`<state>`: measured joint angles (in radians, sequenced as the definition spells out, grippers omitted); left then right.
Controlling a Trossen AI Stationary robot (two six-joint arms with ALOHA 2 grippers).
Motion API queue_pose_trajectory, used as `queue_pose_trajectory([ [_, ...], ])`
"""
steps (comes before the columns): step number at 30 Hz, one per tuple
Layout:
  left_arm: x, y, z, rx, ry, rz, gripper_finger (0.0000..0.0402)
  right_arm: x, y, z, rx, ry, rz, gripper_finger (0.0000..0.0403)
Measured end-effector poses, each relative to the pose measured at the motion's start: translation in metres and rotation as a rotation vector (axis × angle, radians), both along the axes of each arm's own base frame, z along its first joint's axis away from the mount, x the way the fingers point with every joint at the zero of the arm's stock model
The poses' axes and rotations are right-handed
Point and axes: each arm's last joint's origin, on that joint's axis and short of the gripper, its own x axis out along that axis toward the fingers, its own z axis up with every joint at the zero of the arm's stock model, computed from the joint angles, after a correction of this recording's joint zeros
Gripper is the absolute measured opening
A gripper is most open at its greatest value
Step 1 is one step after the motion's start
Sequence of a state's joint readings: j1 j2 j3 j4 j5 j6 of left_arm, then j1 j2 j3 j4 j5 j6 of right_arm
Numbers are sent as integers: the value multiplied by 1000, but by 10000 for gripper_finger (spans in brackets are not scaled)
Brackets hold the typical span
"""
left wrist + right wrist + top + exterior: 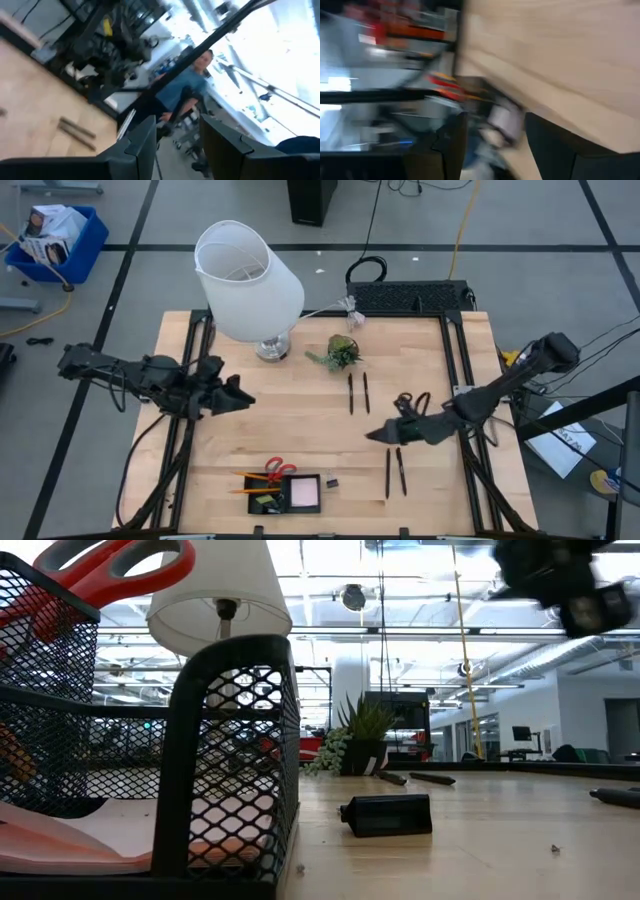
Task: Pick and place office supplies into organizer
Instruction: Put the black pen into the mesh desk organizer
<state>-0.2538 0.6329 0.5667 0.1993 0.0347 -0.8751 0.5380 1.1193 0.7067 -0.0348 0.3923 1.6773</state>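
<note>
Now the right gripper point(378, 436) hovers with its fingers apart and empty over the tabletop point(300, 430), just beside two black pens point(394, 472), while the organizer point(290, 492) with scissors point(280, 470) sits at the front edge. I think it should descend straight over one pen, close across its middle, and avoid pushing the other. The left gripper point(243, 397) waits partly shut near the lamp point(248, 280).

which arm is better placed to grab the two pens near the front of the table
The right. Its gripper hangs open just beside that pen pair, while the left gripper, partly shut, sits across the table, farther away.
</note>
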Motion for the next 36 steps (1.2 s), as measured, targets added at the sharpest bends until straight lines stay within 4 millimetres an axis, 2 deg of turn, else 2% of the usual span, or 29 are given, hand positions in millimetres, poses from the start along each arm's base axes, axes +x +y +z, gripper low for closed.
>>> queue_pose_trajectory([
  [3, -6, 3, 0, 3, 18, 36, 152, -14, 5, 17, -57, 177, 16, 192],
  [6, -4, 6, -2, -112, 59, 104, 152, -28, 8, 32, -101, 335, 19, 192],
  [7, -4, 5, -2, -102, 56, 108, 152, -30, 10, 37, -100, 374, 25, 192],
  [13, -10, -6, 8, 233, -144, 47, 152, -35, 20, 44, -54, 653, -3, 192],
  [16, -16, -7, 5, 365, -135, 83, 152, -32, 25, 32, -64, 738, -75, 192],
  [20, -21, -8, -7, 474, -16, 109, 152, -27, 32, 10, -46, 922, -155, 192],
  [29, -30, -8, -26, 427, -29, 62, 152, -8, 51, -28, 43, 1121, -221, 192],
  [36, -36, -8, -26, 420, -64, -19, 152, 4, 52, -39, 84, 1073, -277, 192],
])
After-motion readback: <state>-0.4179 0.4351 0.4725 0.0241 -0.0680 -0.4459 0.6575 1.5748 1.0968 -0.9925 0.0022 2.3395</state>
